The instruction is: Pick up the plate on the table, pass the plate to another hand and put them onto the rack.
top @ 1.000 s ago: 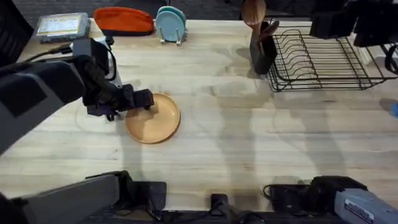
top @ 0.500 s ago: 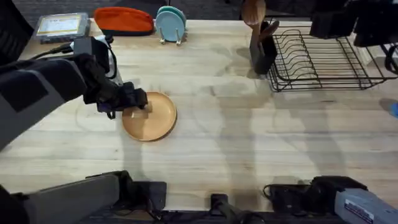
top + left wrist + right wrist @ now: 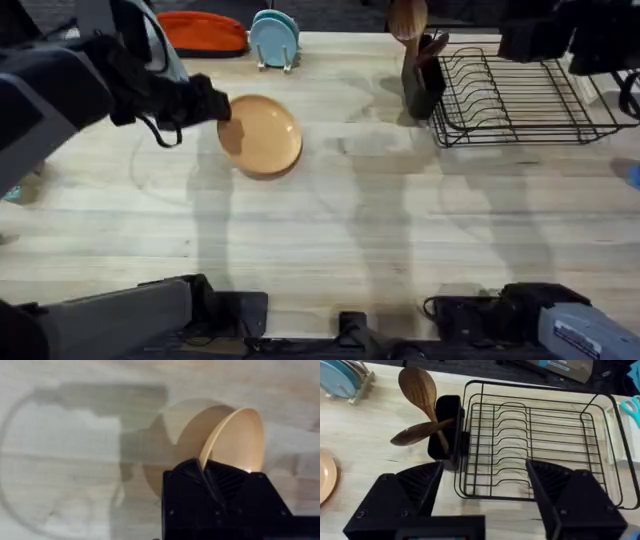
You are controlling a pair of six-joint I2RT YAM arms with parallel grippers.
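Observation:
My left gripper [image 3: 222, 108] is shut on the left rim of the tan-orange plate [image 3: 264, 136], which hangs above the table [image 3: 400, 230] at the far left; its shadow falls on the wood below. In the left wrist view the plate [image 3: 240, 440] tilts steeply, its rim pinched between the black fingers [image 3: 204, 467]. The right gripper [image 3: 485, 466] is open and hovers above the black wire rack [image 3: 535, 445] with nothing between its fingers. The rack [image 3: 520, 95] stands at the far right. An edge of the plate [image 3: 326, 477] shows in the right wrist view.
A black utensil holder [image 3: 420, 85] with wooden spoons stands against the rack's left side. Light blue plates in a small stand [image 3: 273, 40] and an orange-red item [image 3: 198, 32] sit along the far edge.
The plate lay flat on the table with my left gripper at its rim; now it is lifted, tilted, and carried farther back and slightly right. The right arm has not moved.

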